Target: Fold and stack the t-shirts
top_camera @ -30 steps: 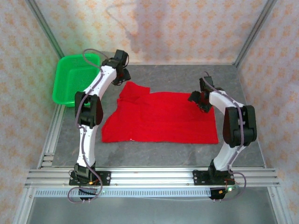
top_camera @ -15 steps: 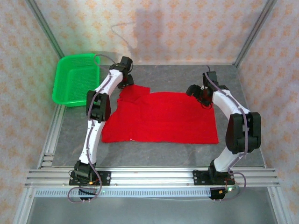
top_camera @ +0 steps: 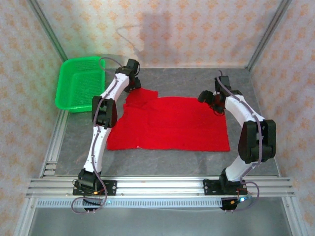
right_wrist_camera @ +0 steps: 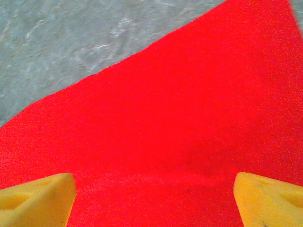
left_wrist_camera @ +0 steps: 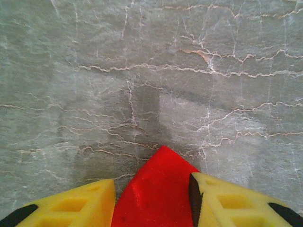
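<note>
A grey, white-veined table point(top_camera: 177, 78) is sitting inside a booth of patterned wallpaper walls point(top_camera: 197, 29). Metal rails point(top_camera: 162, 187) are running along its near edge, where the two arms are bolted. A green basket point(top_camera: 63, 88) is resting at the far left, beside the table's left edge.

The t-shirt point(top_camera: 170, 125) is lying spread flat in the middle of the table, showing plain red cloth. Its near hem is running straight across, and its left side is slanting outward toward the near edge.

The left arm is reaching out over the table to the shirt's far left corner, and the left gripper point(top_camera: 132, 84) is pointing down at that corner, near the basket. In the left wrist view its yellow fingers point(left_wrist_camera: 90, 203) are standing apart on either side of a pointed tip of red cloth. The tip is lying on the grey table and filling the gap between them. The jaws are partly open, and whether the pads are pressing the cloth cannot be told.

The right arm is bending in toward the shirt's far right corner, with the right gripper point(top_camera: 210, 102) hanging just over it. In the right wrist view its fingers point(right_wrist_camera: 38, 196) are spread wide over the red cloth, whose edge is running diagonally with bare table beyond. These jaws are wide open and are holding nothing.
</note>
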You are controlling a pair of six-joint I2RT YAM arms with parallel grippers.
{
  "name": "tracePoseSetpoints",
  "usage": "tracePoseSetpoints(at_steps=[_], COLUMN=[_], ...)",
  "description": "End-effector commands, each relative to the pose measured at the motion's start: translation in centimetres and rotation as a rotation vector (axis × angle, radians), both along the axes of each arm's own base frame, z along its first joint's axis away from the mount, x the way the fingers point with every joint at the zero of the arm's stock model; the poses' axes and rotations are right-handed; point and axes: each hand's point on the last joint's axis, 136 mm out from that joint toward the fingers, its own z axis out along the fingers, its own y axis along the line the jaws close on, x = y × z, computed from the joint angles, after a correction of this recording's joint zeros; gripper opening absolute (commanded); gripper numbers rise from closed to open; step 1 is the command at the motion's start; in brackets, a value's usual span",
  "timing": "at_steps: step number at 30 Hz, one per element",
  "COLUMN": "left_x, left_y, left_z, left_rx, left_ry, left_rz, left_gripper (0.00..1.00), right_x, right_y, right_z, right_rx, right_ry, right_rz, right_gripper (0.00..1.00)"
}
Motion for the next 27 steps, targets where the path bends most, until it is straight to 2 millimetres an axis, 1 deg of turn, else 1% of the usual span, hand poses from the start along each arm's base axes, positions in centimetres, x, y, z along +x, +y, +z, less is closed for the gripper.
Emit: tracePoseSetpoints(at_steps=[1, 4, 6, 8, 10, 14, 18, 23, 25, 27], left_x=[0.2, 0.0, -0.1, -0.1, -0.1, -0.3, -0.5, -0.5, -0.4, -0.3], left_y=[-0.9, -1.3, -1.0, -0.2, 0.3, 0.7, 0.6, 0.5, 0.3, 0.2], left_z=[-0.8, -0.7, -0.1, 0.7, 2.0, 4.8, 6.7, 8.1, 8.3, 8.1], left_rx=[-0.058, -0.071, -0.064, -0.064, -0.079, -0.078, -0.086, -0.089, -0.097, -0.104], left_ry=[0.008, 0.012, 0.009, 0.001, -0.023, -0.081, -0.107, -0.132, -0.138, -0.134], left_rz=[-0.041, -0.059, -0.057, -0.035, -0.018, -0.026, -0.041, -0.050, -0.054, -0.054], left_gripper=[0.34, 0.18, 0.09, 0.00, 0.00, 0.00, 0.00, 0.00, 0.00, 0.00], right_x=[-0.3, 0.8, 1.4, 2.1, 2.9, 5.0, 7.0, 8.8, 9.0, 9.1], right_y=[-3.8, -5.4, -6.4, -7.5, -8.0, -8.7, -8.9, -9.2, -9.4, -9.4], right_z=[-0.7, -0.8, -1.2, -1.9, -2.7, -3.7, -4.2, -5.6, -6.3, -6.7], right_rx=[-0.069, -0.085, -0.107, -0.121, -0.111, -0.100, -0.096, -0.112, -0.126, -0.131], right_ry=[0.040, 0.023, 0.033, 0.052, 0.054, 0.037, 0.022, 0.036, 0.064, 0.077], right_rz=[-0.119, -0.151, -0.166, -0.183, -0.191, -0.195, -0.192, -0.178, -0.167, -0.159], right_gripper=[0.87, 0.87, 0.86, 0.86, 0.85, 0.83, 0.81, 0.76, 0.75, 0.75])
